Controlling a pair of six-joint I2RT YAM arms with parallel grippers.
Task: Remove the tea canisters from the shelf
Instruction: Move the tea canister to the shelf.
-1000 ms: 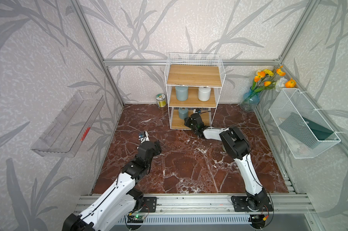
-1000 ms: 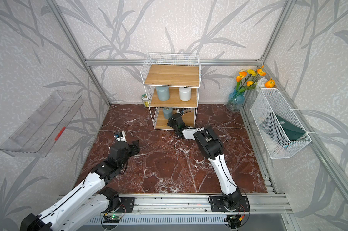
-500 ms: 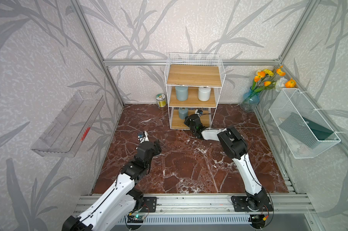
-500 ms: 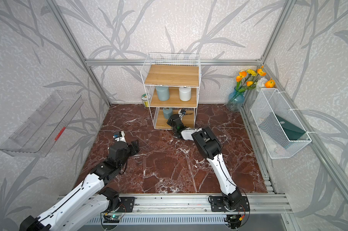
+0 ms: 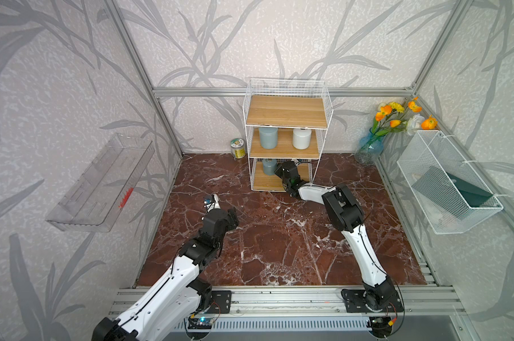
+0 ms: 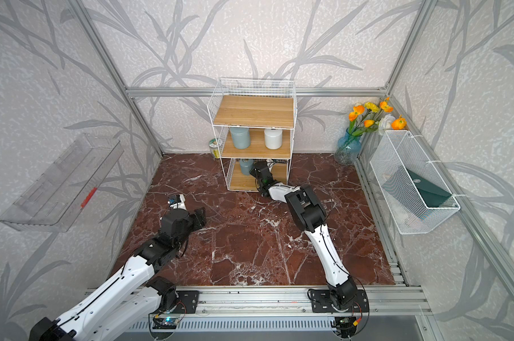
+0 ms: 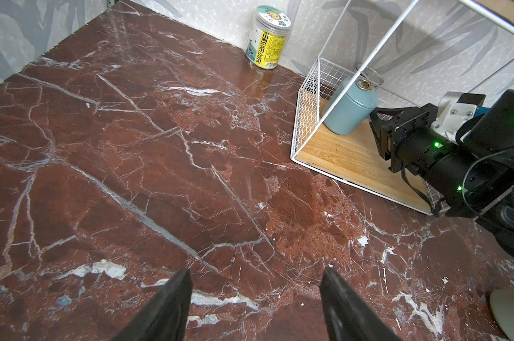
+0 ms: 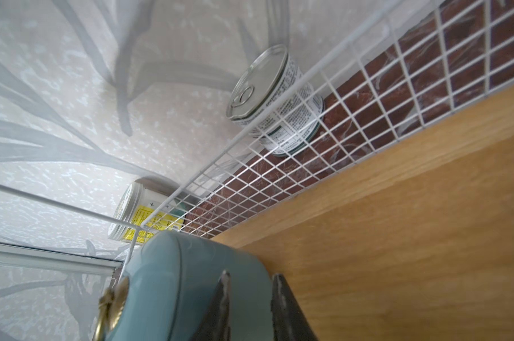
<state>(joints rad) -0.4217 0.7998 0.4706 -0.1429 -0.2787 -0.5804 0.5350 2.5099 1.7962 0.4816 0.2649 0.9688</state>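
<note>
Blue-grey canister (image 5: 268, 137) and white canister (image 5: 301, 138) contrast with the pale-wood shelf (image 5: 285, 113) and red-brown veined floor (image 5: 279, 236).

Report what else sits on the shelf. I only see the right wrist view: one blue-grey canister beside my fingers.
Observer: The middle board holds two more: an upper blue-grey canister and a white canister.
Operator: Give me the left arm.
Observer: The left gripper is open above the floor, holding nothing, apart from the shelf.
Operator: Check the top board.
Observer: The top board carries no canister.
</note>
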